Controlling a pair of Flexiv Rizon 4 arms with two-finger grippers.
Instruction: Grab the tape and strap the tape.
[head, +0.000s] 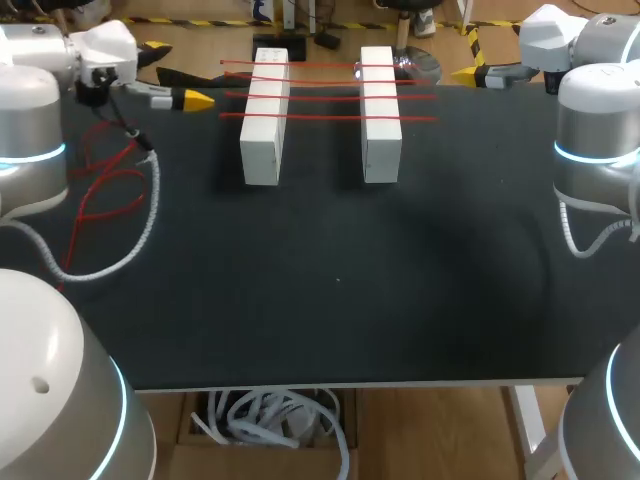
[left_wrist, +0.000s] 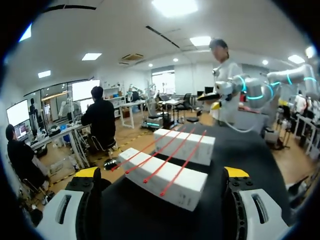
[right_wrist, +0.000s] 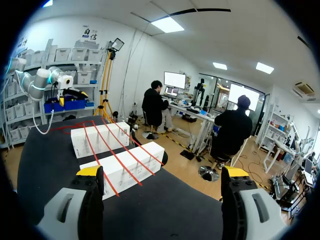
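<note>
Two white blocks, one (head: 265, 115) on the left and one (head: 380, 112) on the right, stand side by side at the back of the black table (head: 330, 280). Several thin red tapes (head: 320, 117) lie across both, spanning the gap. My left gripper (head: 190, 98) hovers left of the blocks and is open; in the left wrist view (left_wrist: 161, 175) the nearer block (left_wrist: 170, 177) and the tapes (left_wrist: 182, 165) lie ahead of it. My right gripper (head: 468, 72) hovers at the back right, open, facing the blocks (right_wrist: 127, 167) and tapes (right_wrist: 116, 156). Neither holds anything.
Loops of red cable (head: 110, 190) and a white coiled cable (head: 150, 220) hang by my left arm over the table's left side. A small shiny object (head: 415, 65) sits behind the right block. The table's front edge (head: 340, 385) runs below.
</note>
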